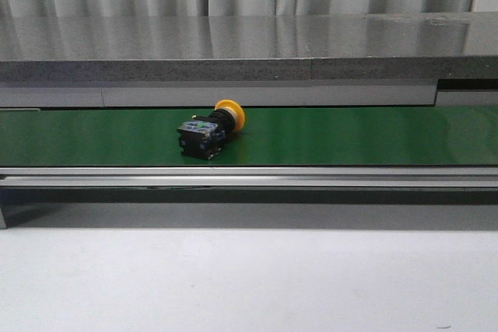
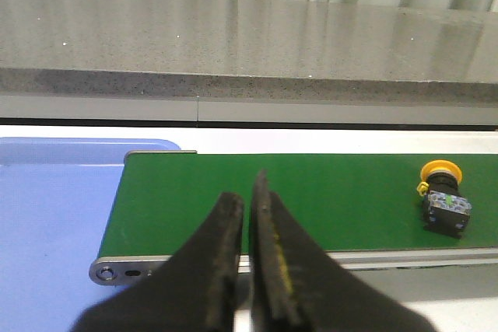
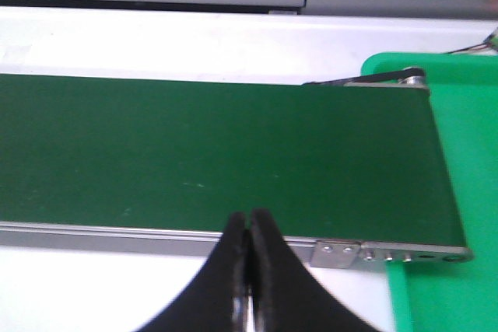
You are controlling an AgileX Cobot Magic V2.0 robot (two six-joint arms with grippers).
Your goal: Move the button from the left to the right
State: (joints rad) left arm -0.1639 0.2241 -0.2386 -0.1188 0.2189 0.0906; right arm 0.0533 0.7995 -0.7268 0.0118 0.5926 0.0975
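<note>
The button (image 1: pixel 212 130) lies on its side on the green conveyor belt (image 1: pixel 350 136), its yellow-orange cap toward the back and its black body toward the front. It also shows in the left wrist view (image 2: pixel 443 196), far to one side of my left gripper (image 2: pixel 249 192). The left gripper is shut and empty, over the belt's near edge by the belt's end. My right gripper (image 3: pixel 249 219) is shut and empty, at the near rail of the belt (image 3: pixel 194 153); the button is out of that view. Neither gripper shows in the front view.
A blue tray (image 2: pixel 54 215) lies off the belt's left end. A green tray (image 3: pixel 459 161) lies at the belt's right end. A grey stone shelf (image 1: pixel 233 48) runs behind the belt. White tabletop (image 1: pixel 249 277) lies in front.
</note>
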